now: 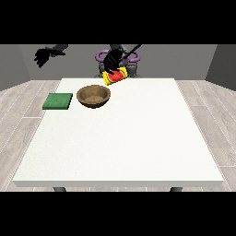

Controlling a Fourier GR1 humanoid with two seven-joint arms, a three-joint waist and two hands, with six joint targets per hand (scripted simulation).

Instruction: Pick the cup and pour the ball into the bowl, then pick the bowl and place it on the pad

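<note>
Bowl [93, 96] sits left of centre on the table [138, 138], with the pad [58, 101] just left of it. Behind it, one hand [112, 60] grips the tipped cup [116, 76]. Ball not seen. Far-left hand [44, 56] hangs loose. Pouring the ball into the bowl is left.

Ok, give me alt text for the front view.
A black hand holds a tilted yellow and red cup above the far table edge, beside a brown bowl. A green pad lies at the view's left.
</note>
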